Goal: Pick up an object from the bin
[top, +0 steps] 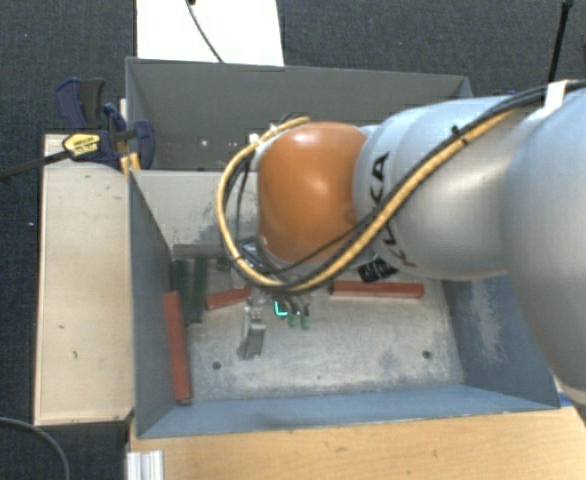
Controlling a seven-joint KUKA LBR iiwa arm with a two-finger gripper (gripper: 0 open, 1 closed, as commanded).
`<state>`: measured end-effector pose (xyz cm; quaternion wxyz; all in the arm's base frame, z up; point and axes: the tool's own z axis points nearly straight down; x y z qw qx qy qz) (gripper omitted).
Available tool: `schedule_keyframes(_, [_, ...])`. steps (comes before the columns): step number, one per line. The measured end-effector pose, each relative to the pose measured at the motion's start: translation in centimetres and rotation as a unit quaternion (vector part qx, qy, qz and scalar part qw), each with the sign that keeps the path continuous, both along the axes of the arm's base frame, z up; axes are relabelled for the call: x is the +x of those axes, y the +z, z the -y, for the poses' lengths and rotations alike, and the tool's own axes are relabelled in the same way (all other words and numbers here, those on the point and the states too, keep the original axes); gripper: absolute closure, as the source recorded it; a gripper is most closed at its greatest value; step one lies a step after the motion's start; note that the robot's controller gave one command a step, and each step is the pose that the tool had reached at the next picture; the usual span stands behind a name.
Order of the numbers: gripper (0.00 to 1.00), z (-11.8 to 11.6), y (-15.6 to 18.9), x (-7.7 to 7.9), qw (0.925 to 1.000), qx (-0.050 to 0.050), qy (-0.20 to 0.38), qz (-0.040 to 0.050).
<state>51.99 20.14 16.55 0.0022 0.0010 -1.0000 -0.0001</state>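
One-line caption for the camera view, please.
Gripper down inside the grey metal bin, near a dark green block, with a long reddish-brown stick along the left wall.

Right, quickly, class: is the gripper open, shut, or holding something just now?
Gripper: cannot be told; it is low in the bin, near a red stick.
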Motion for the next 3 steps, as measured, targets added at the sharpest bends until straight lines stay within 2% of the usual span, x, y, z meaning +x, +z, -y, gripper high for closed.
schedule_keyframes(1, [0.00,-1.8,-9.9,6.3,0.9998,0.000,0.022,0.0022])
schedule_keyframes(2, [1.00,-1.8,-9.5,6.4,0.9998,0.001,0.018,0.0039])
schedule_keyframes(3, [1.00,-4.1,8.1,3.8,0.9996,0.003,0.028,0.0073])
